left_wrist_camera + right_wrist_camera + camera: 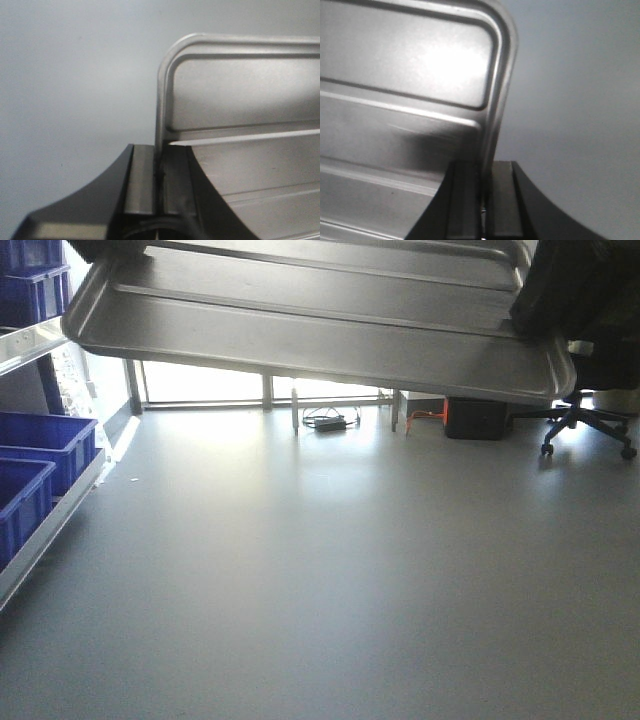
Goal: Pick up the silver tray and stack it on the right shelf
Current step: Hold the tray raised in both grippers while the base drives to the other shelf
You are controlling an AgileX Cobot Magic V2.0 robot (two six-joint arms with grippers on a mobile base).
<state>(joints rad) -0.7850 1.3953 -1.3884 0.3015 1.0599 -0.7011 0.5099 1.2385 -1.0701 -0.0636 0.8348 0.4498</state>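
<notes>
One silver tray [320, 335], held in the air across the top of the front view, clear of the floor and sloping down toward the right side of the picture; two long raised ridges run along its floor. Two grippers, one at each short end. Left gripper [159, 186]: both dark fingers [141, 185] pressed onto the tray [250, 95] rim, which stands edge-on between them. Right gripper [484, 200]: same pinch on the opposite rim, with the tray [405, 75] bright with glare. Below, a plain grey floor [320, 590], smooth and faintly reflective. On the left, one steel rack [55, 502] carrying four blue bins [45, 440], two higher and two lower, all cut by the frame. A bright window strip [200, 385] along the far wall; one black box [475, 418], one office chair [585, 425] and one cable bundle [328, 423] on the floor. Only the front view shows the room and the tray's tilt; only the wrist views show the finger contact, each with a rounded corner against blank grey.
</notes>
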